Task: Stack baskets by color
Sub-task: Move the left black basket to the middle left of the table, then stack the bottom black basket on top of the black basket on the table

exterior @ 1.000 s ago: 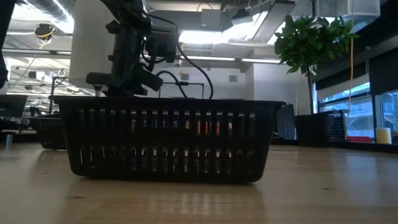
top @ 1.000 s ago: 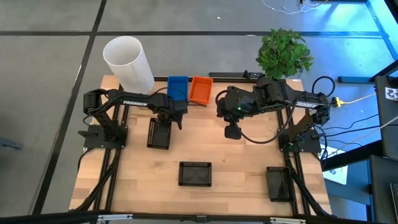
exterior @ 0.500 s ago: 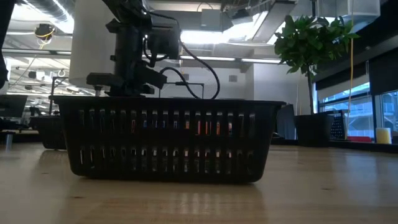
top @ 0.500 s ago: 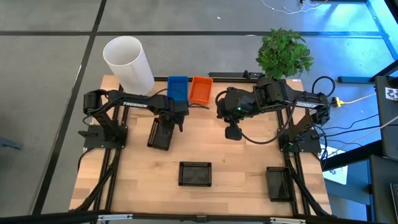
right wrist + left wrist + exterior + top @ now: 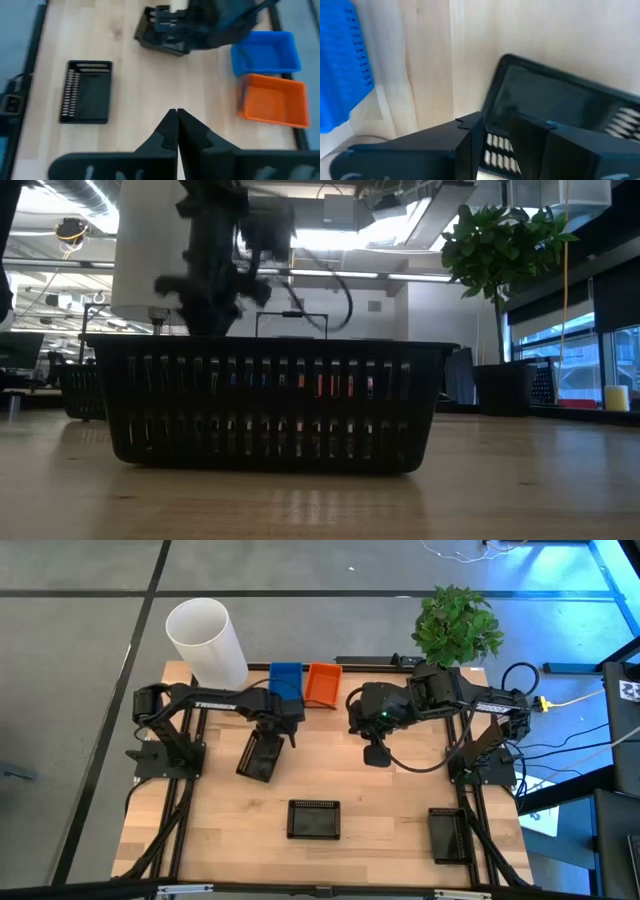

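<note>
Releasing left gripper (image 5: 272, 743), hovering over black basket (image 5: 258, 757) at nine o'clock; right gripper (image 5: 373, 754) clenched, idling. Leaving three black baskets unstacked, well apart.

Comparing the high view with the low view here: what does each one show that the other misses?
Only the high view shows the blue and orange baskets in plain view, the black basket near the right corner, and the right hand shut over bare table. Only the low view shows the room behind. Both show the middle black basket, the white cylinder, the plant, and the left hand at the tilted black basket.
</note>
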`<state>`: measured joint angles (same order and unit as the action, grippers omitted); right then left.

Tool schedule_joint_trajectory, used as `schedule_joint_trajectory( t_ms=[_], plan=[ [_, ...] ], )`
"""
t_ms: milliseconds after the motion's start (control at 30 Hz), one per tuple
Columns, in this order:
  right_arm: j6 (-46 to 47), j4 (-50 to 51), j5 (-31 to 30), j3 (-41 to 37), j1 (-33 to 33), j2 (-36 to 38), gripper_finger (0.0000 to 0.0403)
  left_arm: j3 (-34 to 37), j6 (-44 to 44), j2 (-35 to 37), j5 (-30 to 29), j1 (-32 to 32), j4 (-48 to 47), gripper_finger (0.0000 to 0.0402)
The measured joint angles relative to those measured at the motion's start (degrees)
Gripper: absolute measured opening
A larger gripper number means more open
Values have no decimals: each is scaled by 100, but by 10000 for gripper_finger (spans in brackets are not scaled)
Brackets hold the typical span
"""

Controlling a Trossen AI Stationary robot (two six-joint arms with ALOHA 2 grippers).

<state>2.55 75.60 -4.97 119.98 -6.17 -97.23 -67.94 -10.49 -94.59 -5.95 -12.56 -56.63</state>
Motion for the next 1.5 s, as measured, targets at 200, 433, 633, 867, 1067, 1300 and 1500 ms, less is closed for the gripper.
schedule_joint_trajectory(
  t_ms=[200,433,633,867,1067,1300,1500],
  plan=[
    [-215,5,456,0,-20,-2,0,-580,336,680,140,241,-171,81],
    [-96,-35,623,-2,-185,-8,0,-831,1036,1860,8,1187,-102,83],
    [34,-104,618,-2,-372,-193,0,-837,2093,2705,-727,2236,-117,84],
    [690,-326,612,-2,-626,-427,0,-835,2985,3180,-1430,3484,-241,84],
    [941,-577,621,-2,-883,-719,0,-831,3388,3259,-2153,4385,-409,84],
    [1486,-444,695,-2,-940,-928,0,-831,4085,3433,-2940,5024,-766,84],
    [1669,-290,921,-2,-940,-1136,1,-831,4672,3577,-3557,5463,-871,84]
  ],
)
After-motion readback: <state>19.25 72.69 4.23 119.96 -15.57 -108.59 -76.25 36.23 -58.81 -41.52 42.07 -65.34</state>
